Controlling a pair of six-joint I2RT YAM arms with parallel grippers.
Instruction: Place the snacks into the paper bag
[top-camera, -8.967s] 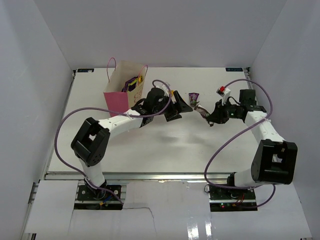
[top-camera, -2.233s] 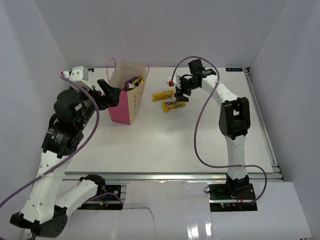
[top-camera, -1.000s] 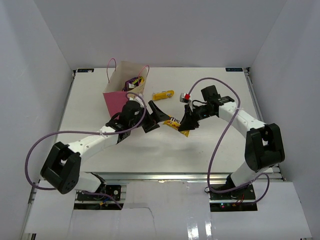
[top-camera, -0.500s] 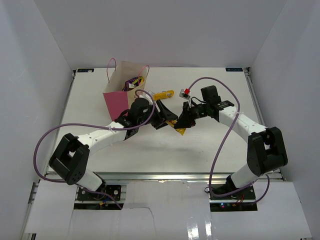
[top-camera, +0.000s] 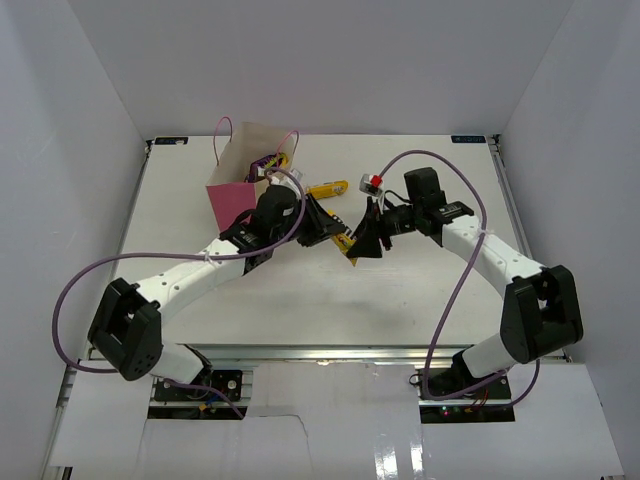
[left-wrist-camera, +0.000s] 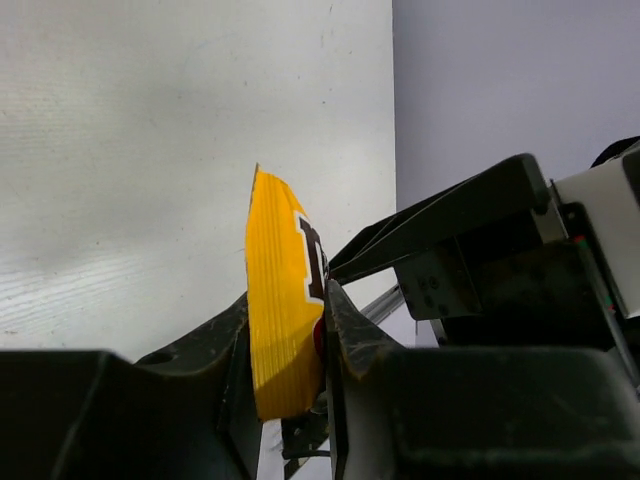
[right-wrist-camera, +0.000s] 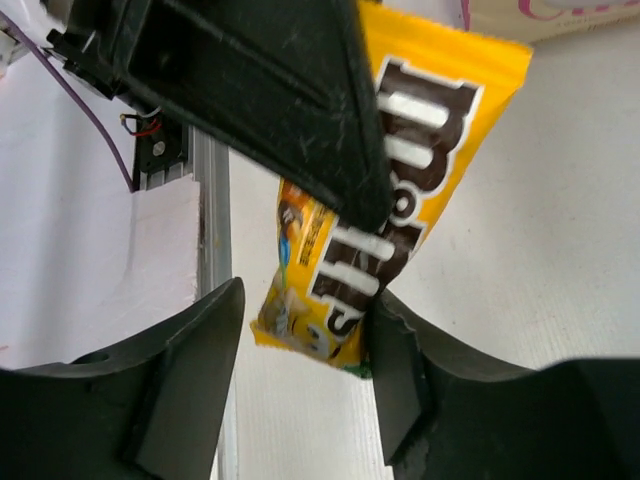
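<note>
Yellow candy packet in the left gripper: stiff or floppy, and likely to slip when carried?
Probably fairly stiff: the yellow candy packet stands on edge, unbent, out of the left gripper. Its smooth film looks slippery, and much of it sticks out past the pinch, so it could pivot. Likely light: it is thin edge-on.

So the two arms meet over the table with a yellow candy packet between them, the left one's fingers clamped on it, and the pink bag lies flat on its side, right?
Not quite: the pink bag stands upright, its mouth open to the top, as the top external view shows. The rest holds: the left gripper is clamped on the yellow candy packet between the arms.
</note>
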